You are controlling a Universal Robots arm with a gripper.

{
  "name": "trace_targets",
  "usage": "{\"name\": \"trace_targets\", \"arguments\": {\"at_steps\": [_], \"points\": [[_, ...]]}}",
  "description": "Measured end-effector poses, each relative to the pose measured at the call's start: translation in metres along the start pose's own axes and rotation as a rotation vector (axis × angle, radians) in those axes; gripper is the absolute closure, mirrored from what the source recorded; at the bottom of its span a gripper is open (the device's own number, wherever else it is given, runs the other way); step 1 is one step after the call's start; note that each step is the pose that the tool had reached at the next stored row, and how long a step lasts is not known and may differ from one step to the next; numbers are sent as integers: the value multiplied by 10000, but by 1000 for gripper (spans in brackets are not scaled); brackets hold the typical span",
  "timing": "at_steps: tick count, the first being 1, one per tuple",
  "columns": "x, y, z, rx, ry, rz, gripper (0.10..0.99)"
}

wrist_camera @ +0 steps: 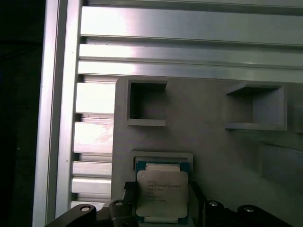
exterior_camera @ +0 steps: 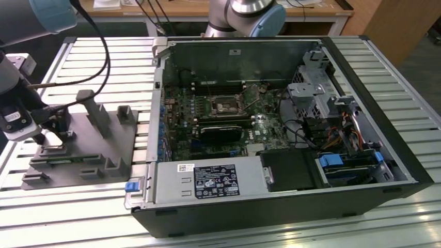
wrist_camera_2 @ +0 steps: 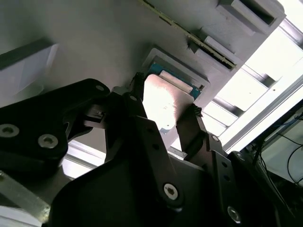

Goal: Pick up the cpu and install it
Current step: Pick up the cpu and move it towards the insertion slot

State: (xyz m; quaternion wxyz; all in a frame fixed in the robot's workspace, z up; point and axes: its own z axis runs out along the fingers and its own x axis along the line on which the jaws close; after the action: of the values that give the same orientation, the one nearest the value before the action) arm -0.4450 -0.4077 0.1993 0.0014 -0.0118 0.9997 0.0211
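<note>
The cpu (wrist_camera: 162,193), a small square chip with a silver-grey top, lies flat in a shallow recess of the grey plastic fixture (wrist_camera: 208,142). In both wrist views my gripper (wrist_camera: 162,202) straddles it, one black finger (wrist_camera_2: 136,92) against each opposite edge of the chip (wrist_camera_2: 163,101). In the exterior view the gripper (exterior_camera: 51,135) is low over the fixture (exterior_camera: 82,150) at that view's left. The motherboard socket (exterior_camera: 226,107) lies inside the open computer case (exterior_camera: 276,206) towards the exterior view's right.
The fixture carries raised posts (exterior_camera: 90,106) and open pockets (wrist_camera: 147,103), and a long thin green stick (exterior_camera: 65,160) lies in a slot. All of it rests on a slatted aluminium table (exterior_camera: 62,217). Cables, drive bays and a second arm's base (exterior_camera: 248,15) crowd the case.
</note>
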Motion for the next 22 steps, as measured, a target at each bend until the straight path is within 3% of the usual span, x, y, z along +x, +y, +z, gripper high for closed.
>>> {"name": "trace_targets", "arguments": {"at_steps": [22], "points": [[1, 12, -277, -32, -1, -1, 561]]}}
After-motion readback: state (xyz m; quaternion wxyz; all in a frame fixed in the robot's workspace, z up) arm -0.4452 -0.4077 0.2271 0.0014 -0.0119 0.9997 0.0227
